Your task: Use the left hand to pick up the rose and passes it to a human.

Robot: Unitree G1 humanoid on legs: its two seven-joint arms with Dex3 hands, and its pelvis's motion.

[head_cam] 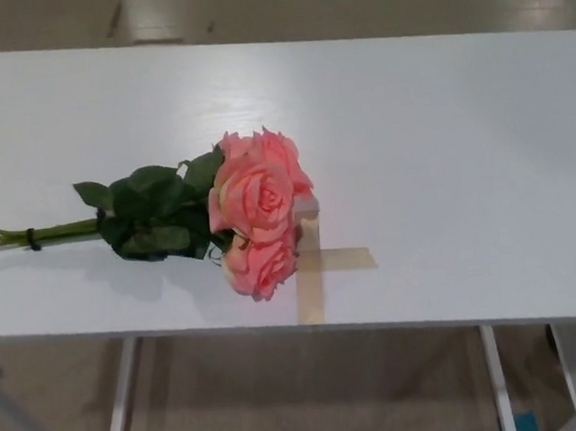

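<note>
Robot hands: neither the left nor the right hand shows anywhere in the head view, so whether their fingers are apart or curled cannot be told

Rose: a small bunch of pink roses (258, 213) lies flat on a white table (440, 114), close to the near edge and left of the middle; the blooms point toward the centre, one large bloom above and a smaller one just below it

Stems: green stems (45, 234) run out toward the left edge of the table, bound by a dark band (32, 239) near their ends; dark green leaves (153, 211) cluster between the band and the blooms

Progress: judging by this, the task has not started; the rose is untouched, nothing is lifted, and the reach, the grasp, the lift and the handing over all remain

Person: no human hand or body is visible to receive the rose

Other things: a cross of tan tape (317, 263) is stuck on the table, touching and partly under the lower bloom, reaching to the near edge; table legs (121, 403) and a pale floor (312, 393) show below

Obstacles: nothing lies between the left edge and the stems, so the approach from the left looks free
</note>
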